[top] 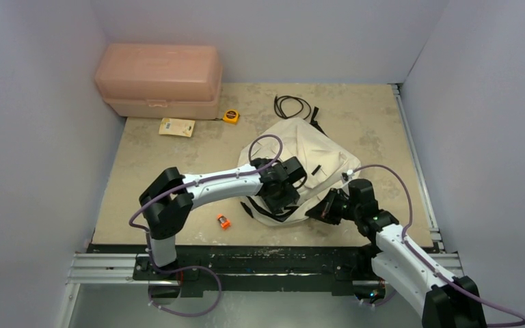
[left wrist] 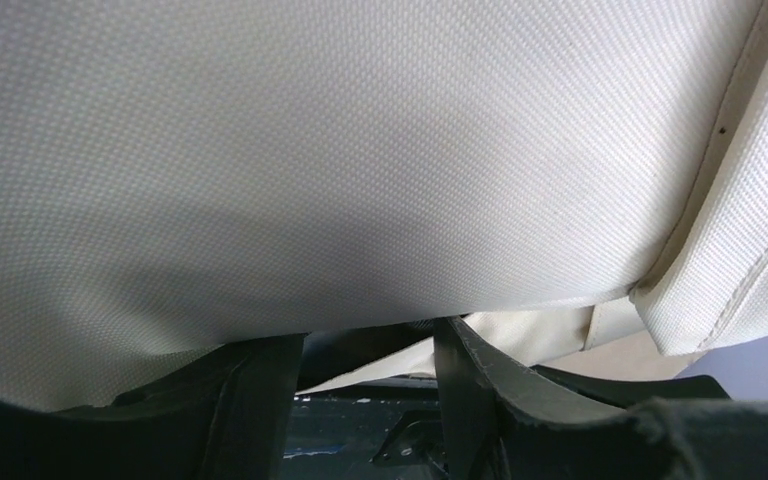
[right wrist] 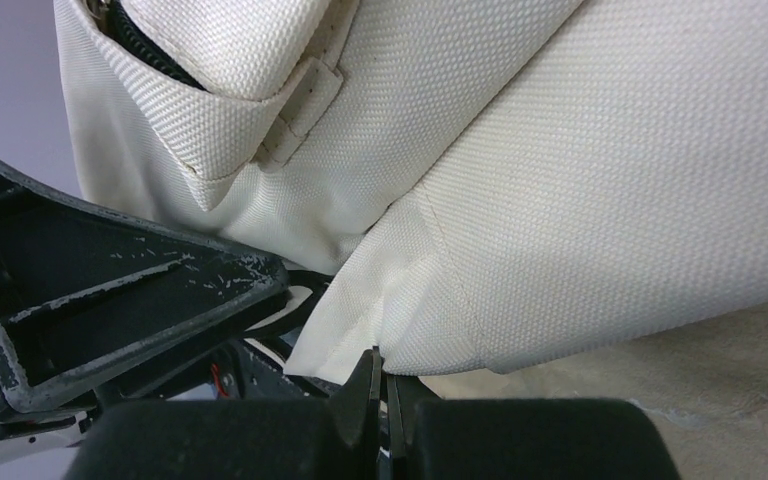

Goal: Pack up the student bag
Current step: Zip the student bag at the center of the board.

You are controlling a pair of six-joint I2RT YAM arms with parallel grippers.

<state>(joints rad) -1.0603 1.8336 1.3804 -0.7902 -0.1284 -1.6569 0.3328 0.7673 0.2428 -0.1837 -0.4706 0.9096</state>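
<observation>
On the middle of the table (top: 143, 171) the student bag (top: 314, 147) is laid; its corner is pinched by the right gripper (right wrist: 380, 385); the left gripper (left wrist: 365, 345) is spread against its cloth; tape measure (top: 230, 116), cable (top: 292, 106) and card (top: 177, 127) are not yet packed; little seems done.

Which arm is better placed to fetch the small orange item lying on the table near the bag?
Left. The orange item lies nearest the left gripper, whose jaws stand apart; the right gripper is shut on an edge of the student bag.
</observation>
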